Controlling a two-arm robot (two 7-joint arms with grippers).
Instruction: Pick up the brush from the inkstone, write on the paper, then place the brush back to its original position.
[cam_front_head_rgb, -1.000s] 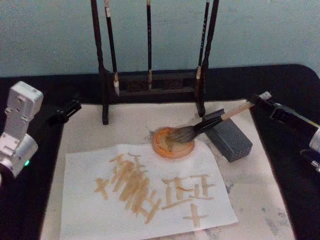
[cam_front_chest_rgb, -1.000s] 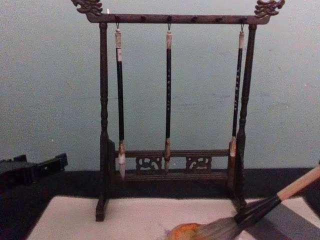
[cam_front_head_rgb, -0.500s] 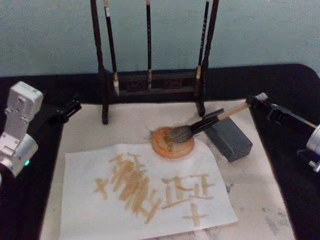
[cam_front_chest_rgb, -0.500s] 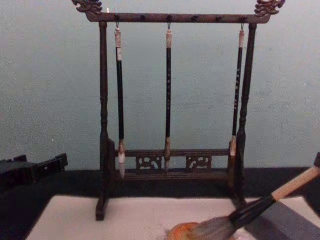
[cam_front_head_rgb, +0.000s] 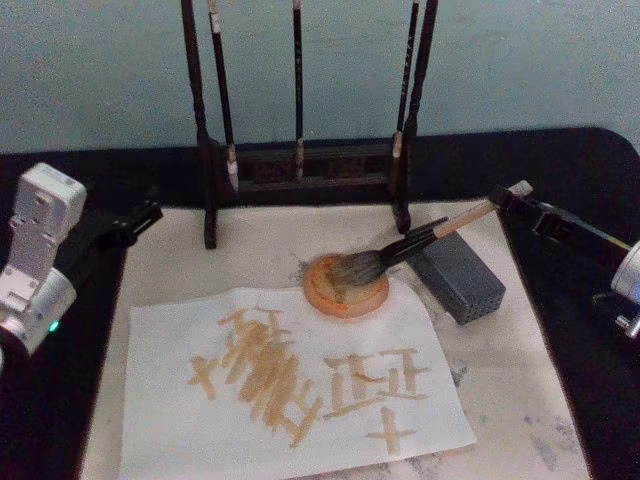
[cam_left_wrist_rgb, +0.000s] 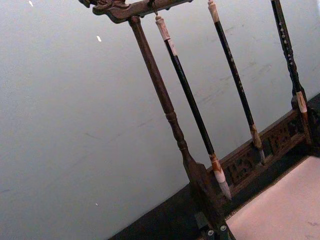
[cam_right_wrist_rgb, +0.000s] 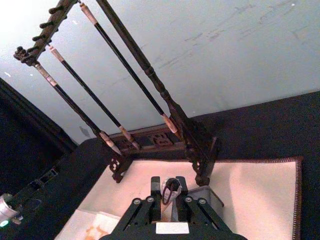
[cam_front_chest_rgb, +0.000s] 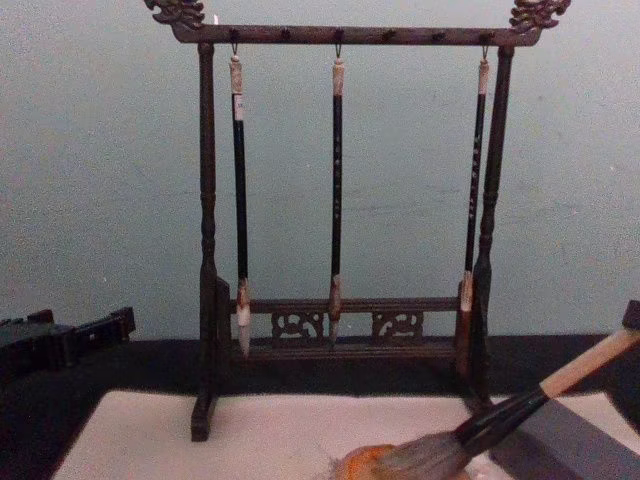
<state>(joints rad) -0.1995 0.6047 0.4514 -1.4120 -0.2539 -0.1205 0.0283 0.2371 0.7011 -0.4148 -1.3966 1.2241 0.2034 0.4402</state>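
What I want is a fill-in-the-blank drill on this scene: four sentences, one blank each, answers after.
1. The brush rests its bristles on the round ____ dish.
2. ____ thin brushes hang from the rack.
3. The brush's handle end sits at the ____ hand.
4. The ____ hand waits beside the mat, away from the brush.

Answers: orange; Three; right; left

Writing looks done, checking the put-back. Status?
Right gripper shut on end of large tan-handled, grey-bristled brush; bristles on round orange inkstone, shaft over grey block. Left gripper parked left. Off-white paper written. No obstruction.
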